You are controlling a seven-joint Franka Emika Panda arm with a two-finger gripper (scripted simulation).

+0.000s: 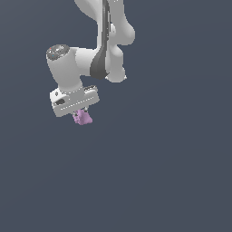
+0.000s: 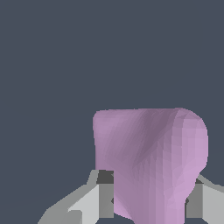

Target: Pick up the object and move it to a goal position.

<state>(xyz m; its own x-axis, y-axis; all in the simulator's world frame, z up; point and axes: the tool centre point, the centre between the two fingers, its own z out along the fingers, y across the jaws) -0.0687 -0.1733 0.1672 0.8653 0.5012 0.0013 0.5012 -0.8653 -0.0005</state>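
Object [image 1: 83, 117], lilac faceted lump, sits directly under the white end effector [image 1: 80, 114], pinched between its fingers [image 2: 105, 197]. End effector closed on it, both pads touching its sides.

No legible text, label, number or sign anywhere, as far as these coarse renders show.

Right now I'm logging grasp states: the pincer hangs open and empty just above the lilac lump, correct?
Not quite. The pincer is shut on the lilac lump, not open and empty. The wrist view shows a finger pressed against each side of it.
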